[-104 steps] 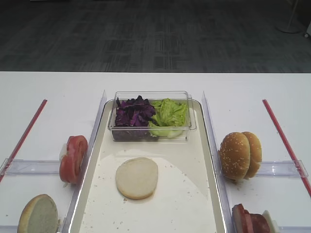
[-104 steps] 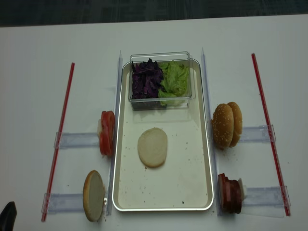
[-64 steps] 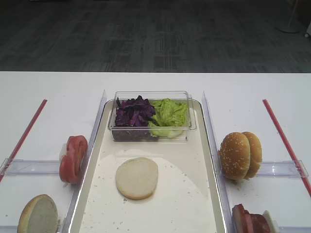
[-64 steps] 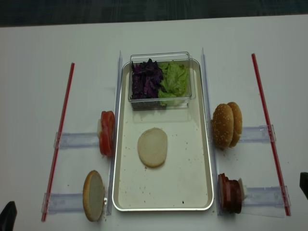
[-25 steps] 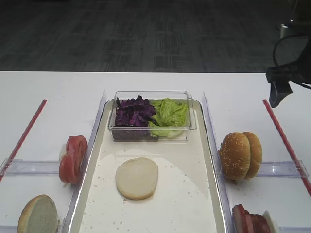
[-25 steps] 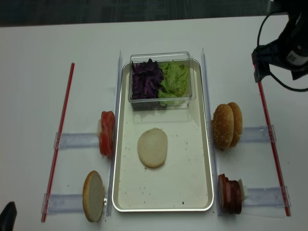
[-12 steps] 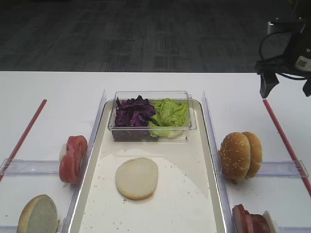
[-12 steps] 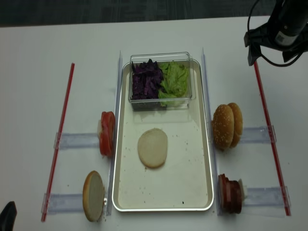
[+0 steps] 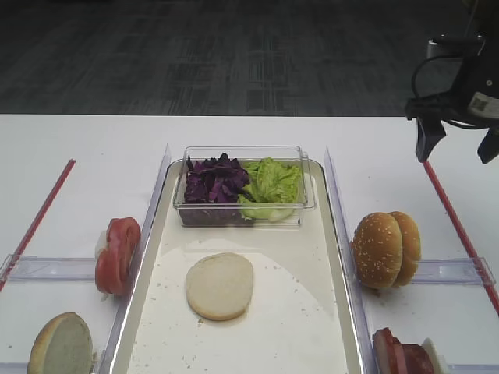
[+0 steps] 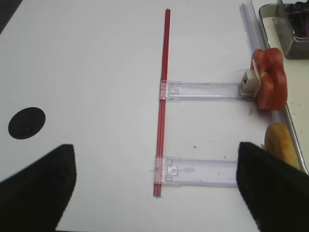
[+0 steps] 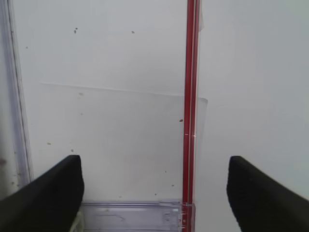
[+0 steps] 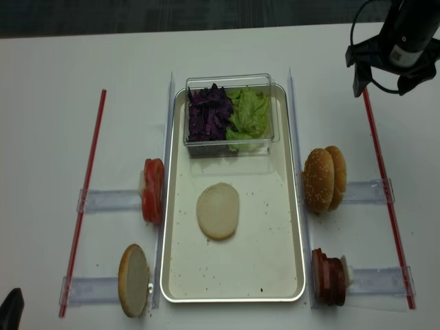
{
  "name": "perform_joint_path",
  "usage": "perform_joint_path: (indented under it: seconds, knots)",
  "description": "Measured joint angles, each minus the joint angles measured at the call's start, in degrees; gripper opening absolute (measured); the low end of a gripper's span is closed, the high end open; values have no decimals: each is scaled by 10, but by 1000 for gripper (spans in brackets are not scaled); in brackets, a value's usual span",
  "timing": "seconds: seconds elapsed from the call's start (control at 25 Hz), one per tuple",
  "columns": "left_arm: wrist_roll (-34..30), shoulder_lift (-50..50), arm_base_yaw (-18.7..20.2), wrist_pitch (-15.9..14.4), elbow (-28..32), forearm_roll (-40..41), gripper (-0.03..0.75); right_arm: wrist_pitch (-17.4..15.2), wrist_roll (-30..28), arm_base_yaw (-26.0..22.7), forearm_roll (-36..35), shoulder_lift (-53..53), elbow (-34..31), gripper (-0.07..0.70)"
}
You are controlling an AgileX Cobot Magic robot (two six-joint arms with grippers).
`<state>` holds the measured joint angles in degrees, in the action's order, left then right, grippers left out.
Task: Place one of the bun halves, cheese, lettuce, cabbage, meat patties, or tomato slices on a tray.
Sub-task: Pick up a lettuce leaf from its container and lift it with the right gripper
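Black right end effector (image 12: 393, 74) hangs w/ jaws wide apart, empty, over red strip (image 11: 191, 101).

Tray (image 12: 234, 292) centre — tub (image 12: 229, 113) at its 12 o'clock, bun half (image 12: 218, 210) mid-floor; tomato slices (image 12: 152, 190) at 9, sesame buns (image 12: 325, 178) at 3.

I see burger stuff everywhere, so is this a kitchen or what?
Probably a robot test bench, not a real kitchen: burger parts sit in plastic holders beside a tray on a white table, and a robot gripper hangs above.
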<state>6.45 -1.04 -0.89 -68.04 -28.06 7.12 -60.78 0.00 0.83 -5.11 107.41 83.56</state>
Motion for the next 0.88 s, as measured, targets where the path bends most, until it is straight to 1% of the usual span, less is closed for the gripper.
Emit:
perform_joint_path:
  seconds: [0.2, 0.44, 0.56, 0.64, 0.88]
  knots:
    - [0, 0, 0, 0, 0, 0, 618, 0, 0, 6, -21, 0, 0, 616]
    - [0, 0, 0, 0, 0, 0, 618, 8, 42, 63, -6, 7, 6, 614]
    - [0, 0, 0, 0, 0, 0, 618, 3, 68, 92, -6, 26, 27, 614]
    - [0, 0, 0, 0, 0, 0, 618, -6, 82, 114, -6, 42, 47, 614]
    - [0, 0, 0, 0, 0, 0, 618, -22, 135, 184, -6, 78, 123, 614]
